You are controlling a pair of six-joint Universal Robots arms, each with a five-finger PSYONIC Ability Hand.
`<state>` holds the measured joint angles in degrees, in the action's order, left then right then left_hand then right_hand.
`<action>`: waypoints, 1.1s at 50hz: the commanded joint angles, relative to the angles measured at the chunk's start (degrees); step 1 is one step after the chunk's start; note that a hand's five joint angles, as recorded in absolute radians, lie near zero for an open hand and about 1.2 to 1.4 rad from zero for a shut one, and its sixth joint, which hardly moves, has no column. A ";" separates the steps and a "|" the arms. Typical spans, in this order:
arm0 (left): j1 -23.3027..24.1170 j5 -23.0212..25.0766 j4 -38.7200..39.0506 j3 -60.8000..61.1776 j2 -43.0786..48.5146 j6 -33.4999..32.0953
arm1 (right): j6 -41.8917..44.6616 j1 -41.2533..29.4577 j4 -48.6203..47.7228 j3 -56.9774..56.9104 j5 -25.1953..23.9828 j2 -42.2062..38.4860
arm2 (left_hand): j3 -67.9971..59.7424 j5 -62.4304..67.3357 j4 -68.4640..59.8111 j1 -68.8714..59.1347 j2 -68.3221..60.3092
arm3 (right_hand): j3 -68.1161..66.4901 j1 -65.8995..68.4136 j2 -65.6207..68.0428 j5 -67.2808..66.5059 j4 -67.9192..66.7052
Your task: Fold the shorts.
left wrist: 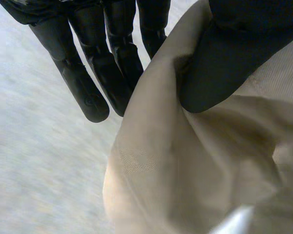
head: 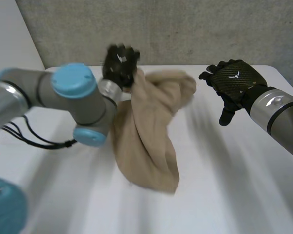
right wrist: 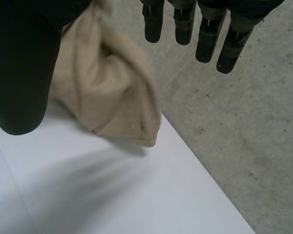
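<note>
White table [head: 224, 195], one, with a grey concrete wall [head: 185, 29] behind its far edge. One pair of beige shorts [head: 146, 141]; two black hands on two arms

Left hand [head: 119, 63]: raised above the far middle of the table, closed on the top of the shorts. In the left wrist view the left thumb [left wrist: 219, 73] presses into a fold of cloth. The cloth runs between it and the left fingers [left wrist: 83, 83], which lie nearly straight on the other side. Pinch grip on an upper part; the cloth is too bunched to tell which edge

Shorts: hanging from that hand in one crumpled bundle, draping down toward the robot. The lower end is at the table's middle; whether it touches the surface cannot be told. An upper lobe of cloth bulges toward the right hand [head: 232, 78]

Right hand: in the air over the far right of the table, near the shorts but apart from them. Right fingers [right wrist: 207, 34] straight and relaxed, right thumb [right wrist: 19, 73] off to one side, nothing held. In the right wrist view the bundle sits beyond that thumb, over the table
</note>
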<state>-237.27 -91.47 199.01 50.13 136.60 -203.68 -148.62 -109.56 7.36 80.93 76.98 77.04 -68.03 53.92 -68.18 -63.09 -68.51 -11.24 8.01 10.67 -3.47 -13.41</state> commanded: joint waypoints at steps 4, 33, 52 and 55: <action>-0.56 -1.35 4.28 8.05 -16.44 5.13 | -0.44 0.13 -0.06 -0.95 3.08 0.30 | -11.97 16.08 -11.82 -16.91 -11.49 | 1.24 1.99 -0.67 3.47 3.41; 17.46 8.50 8.50 3.74 2.62 16.20 | -6.07 4.88 -6.48 -3.85 17.24 2.32 | 56.11 -52.00 56.26 51.17 56.59 | 1.24 1.99 -0.67 3.47 3.41; 0.15 11.92 -2.48 28.35 -19.35 16.29 | -6.07 4.00 -6.39 -3.24 16.71 2.06 | 57.14 -53.03 57.29 52.20 57.62 | 1.24 1.99 -0.67 3.47 3.41; -2.05 14.47 -7.13 30.02 -19.35 16.12 | -6.07 3.91 -6.39 -3.15 16.27 2.06 | 56.80 -52.70 56.96 51.87 57.28 | 1.24 1.99 -0.67 3.47 3.41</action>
<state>-234.78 -80.87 199.83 76.37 118.38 -187.45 -154.69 -105.52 0.97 77.63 93.77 79.19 -12.31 2.75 -11.83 -11.81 -11.70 -11.24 8.01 10.67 -3.47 -13.41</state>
